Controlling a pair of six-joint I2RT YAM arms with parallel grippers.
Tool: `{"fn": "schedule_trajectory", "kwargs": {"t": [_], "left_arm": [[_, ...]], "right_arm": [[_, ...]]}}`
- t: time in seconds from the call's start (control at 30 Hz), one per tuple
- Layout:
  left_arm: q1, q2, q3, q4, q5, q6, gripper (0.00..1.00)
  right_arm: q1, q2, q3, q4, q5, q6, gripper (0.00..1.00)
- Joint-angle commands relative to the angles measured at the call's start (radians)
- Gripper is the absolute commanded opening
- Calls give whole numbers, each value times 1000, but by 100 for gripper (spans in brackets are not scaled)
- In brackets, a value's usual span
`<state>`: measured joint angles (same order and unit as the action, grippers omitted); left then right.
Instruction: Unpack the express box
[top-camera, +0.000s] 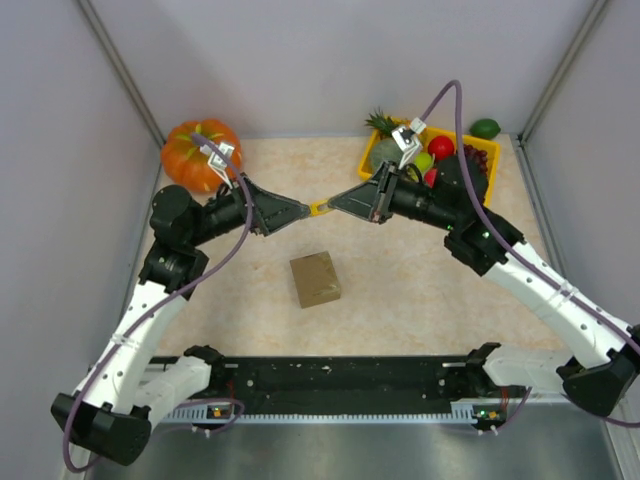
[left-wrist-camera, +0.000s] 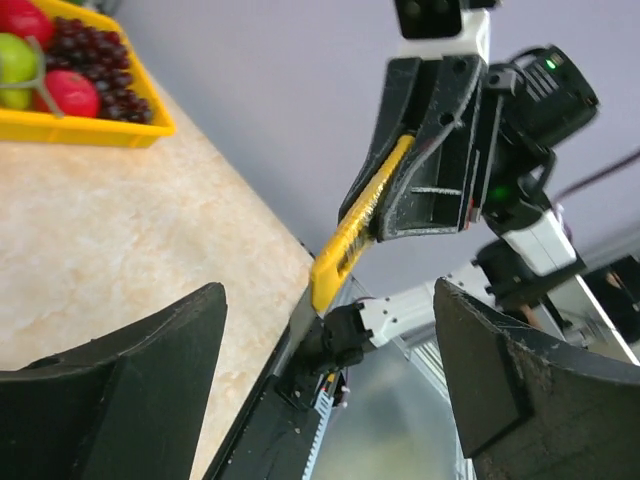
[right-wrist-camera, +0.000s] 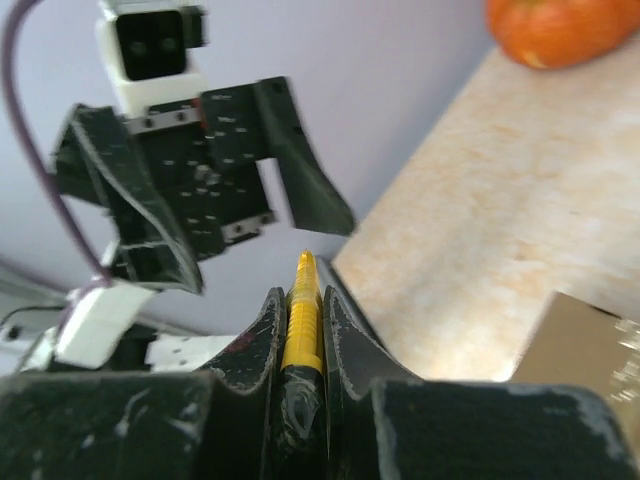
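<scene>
The express box (top-camera: 315, 279) is a small brown carton lying shut on the table, in front of and below both grippers; its corner shows in the right wrist view (right-wrist-camera: 585, 350). My right gripper (top-camera: 337, 203) is shut on a yellow utility knife (top-camera: 319, 208), which points left toward the left gripper. The knife (right-wrist-camera: 302, 305) sits clamped between the right fingers. My left gripper (top-camera: 298, 212) is open and empty, facing the knife tip (left-wrist-camera: 350, 235) from a short gap. Both grippers hover above the table behind the box.
An orange pumpkin (top-camera: 200, 152) stands at the back left. A yellow fruit tray (top-camera: 487, 150) with grapes, apples and a pineapple is at the back right, with a lime (top-camera: 485, 128) beside it. Grey walls enclose the table.
</scene>
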<state>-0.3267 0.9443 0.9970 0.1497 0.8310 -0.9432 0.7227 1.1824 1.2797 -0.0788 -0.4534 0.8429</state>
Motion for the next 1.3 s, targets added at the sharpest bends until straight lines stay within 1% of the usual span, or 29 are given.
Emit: {"fn": "schedule_trajectory", "kwargs": {"t": [0.0, 0.03, 0.07, 0.1, 0.13, 0.17, 0.2, 0.23, 0.27, 0.33, 0.37, 0.4, 0.5, 0.57, 0.6, 0.7, 0.83, 0.93, 1.03, 1.17, 1.27], "left_arm": [[11, -65, 63, -252, -232, 203, 89], [11, -70, 65, -362, -286, 225, 89], [11, -64, 63, -427, -359, 240, 90], [11, -55, 68, -499, -438, 250, 90], [11, -41, 65, -619, -552, 253, 92], [11, -15, 49, -637, -572, 267, 92], [11, -6, 11, -654, -582, 271, 92], [11, 1, -15, -648, -586, 265, 92], [11, 7, -46, -629, -578, 259, 91], [9, 8, -128, -596, -569, 236, 91], [9, 10, -155, -552, -555, 228, 91], [8, 14, -202, -529, -546, 221, 91], [6, 46, -277, -467, -523, 181, 91], [3, 88, -297, -476, -535, 149, 91], [3, 103, -307, -472, -505, 147, 91], [-3, 168, -327, -441, -475, 139, 91], [-5, 238, -348, -392, -443, 136, 91], [-5, 283, -351, -372, -423, 129, 91], [-5, 326, -350, -378, -431, 121, 91], [-5, 385, -354, -337, -406, 112, 91], [-6, 421, -351, -326, -382, 107, 84]], "right_arm": [[-17, -89, -48, -130, 221, -151, 0], [-16, -107, -75, -156, 252, -192, 0], [-13, -115, -92, -165, 318, -208, 0], [-12, -121, -109, -174, 350, -226, 0], [13, -127, -143, -180, 390, -276, 0], [29, -133, -161, -184, 436, -300, 0], [44, -133, -177, -184, 515, -324, 0], [88, -132, -201, -184, 554, -362, 0], [107, -119, -212, -185, 637, -378, 0], [151, -109, -238, -184, 706, -410, 0], [182, -95, -246, -179, 772, -410, 0], [190, -84, -255, -173, 791, -409, 0], [208, -61, -298, -113, 797, -403, 0], [208, -49, -329, -81, 785, -395, 0], [208, -43, -351, -44, 779, -395, 0], [210, -33, -391, 43, 754, -413, 0], [210, 11, -405, 71, 742, -430, 0], [208, 31, -419, 120, 749, -435, 0], [210, 60, -418, 128, 769, -439, 0], [211, 97, -411, 152, 788, -458, 0], [211, 124, -407, 155, 786, -456, 0]]}}
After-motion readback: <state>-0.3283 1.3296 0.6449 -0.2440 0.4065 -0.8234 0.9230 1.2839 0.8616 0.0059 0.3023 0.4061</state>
